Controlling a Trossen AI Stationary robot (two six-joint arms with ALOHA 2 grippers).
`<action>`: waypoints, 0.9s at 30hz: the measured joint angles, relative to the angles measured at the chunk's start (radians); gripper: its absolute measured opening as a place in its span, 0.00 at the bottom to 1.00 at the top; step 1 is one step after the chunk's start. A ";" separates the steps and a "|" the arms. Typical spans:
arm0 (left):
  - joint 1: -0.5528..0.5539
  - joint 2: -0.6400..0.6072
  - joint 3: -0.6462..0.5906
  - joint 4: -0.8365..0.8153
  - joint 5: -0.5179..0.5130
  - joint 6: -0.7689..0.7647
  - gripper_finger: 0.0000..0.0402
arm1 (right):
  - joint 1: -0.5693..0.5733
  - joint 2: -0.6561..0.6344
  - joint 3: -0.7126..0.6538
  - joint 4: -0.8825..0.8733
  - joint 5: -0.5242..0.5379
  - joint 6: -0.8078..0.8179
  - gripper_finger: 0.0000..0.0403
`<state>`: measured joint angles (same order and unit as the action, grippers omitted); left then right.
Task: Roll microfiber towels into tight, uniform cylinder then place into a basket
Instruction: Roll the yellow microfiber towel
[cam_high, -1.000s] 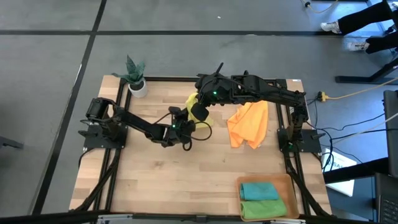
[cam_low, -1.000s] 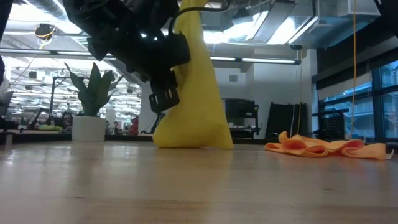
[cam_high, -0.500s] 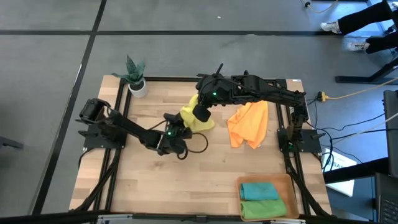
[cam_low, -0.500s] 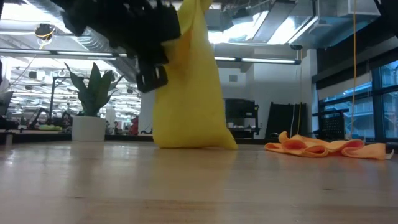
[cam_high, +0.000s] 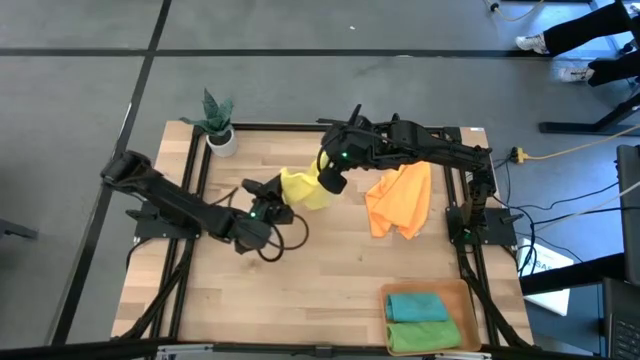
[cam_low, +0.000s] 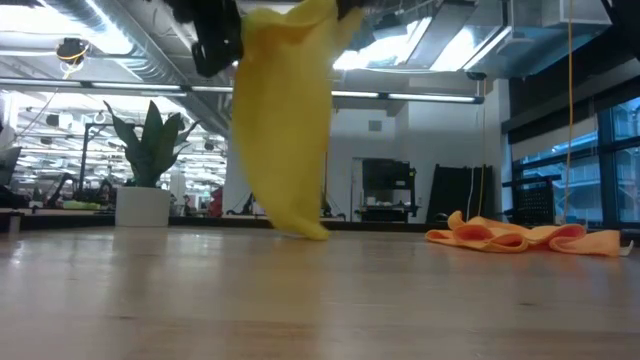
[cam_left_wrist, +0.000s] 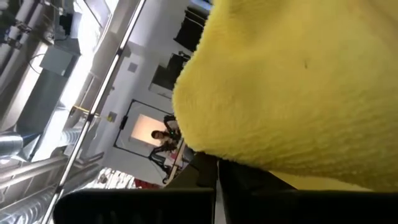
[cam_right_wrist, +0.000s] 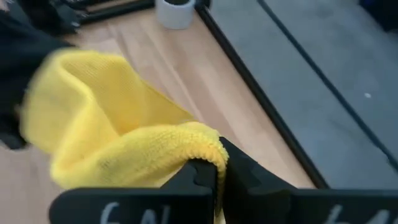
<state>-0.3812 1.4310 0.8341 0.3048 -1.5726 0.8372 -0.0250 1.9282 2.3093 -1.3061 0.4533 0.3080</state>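
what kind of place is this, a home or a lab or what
Most likely a robotics lab or open workshop. Two dark arms are mounted on a framed wooden table over a bare grey floor, cables trail off to the side, and the low view shows exposed ceiling ducts and rows of workbenches behind.

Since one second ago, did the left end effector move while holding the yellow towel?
Yes. In the high view the left end effector, shut on the yellow towel, moved toward the white plant pot, stretching the towel away from the right end effector.

We count four towels: yellow (cam_high: 305, 187), orange (cam_high: 399, 198), teal (cam_high: 415, 305), green (cam_high: 430, 335); one basket (cam_high: 468, 296); one potted plant (cam_high: 218, 122).
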 joint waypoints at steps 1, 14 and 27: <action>0.000 -0.015 0.000 -0.001 0.000 0.013 0.00 | -0.002 0.000 0.000 -0.010 0.018 0.000 0.02; 0.209 -0.091 0.000 -0.033 0.112 0.077 0.00 | -0.114 0.000 0.000 0.087 0.316 -0.146 0.02; 0.202 -0.091 0.000 -0.149 0.134 0.013 0.00 | -0.053 0.000 -0.087 -0.183 0.217 -0.004 0.02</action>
<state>-0.1790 1.3396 0.8341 0.1557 -1.4386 0.8499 -0.0780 1.9282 2.2218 -1.4890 0.6704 0.3041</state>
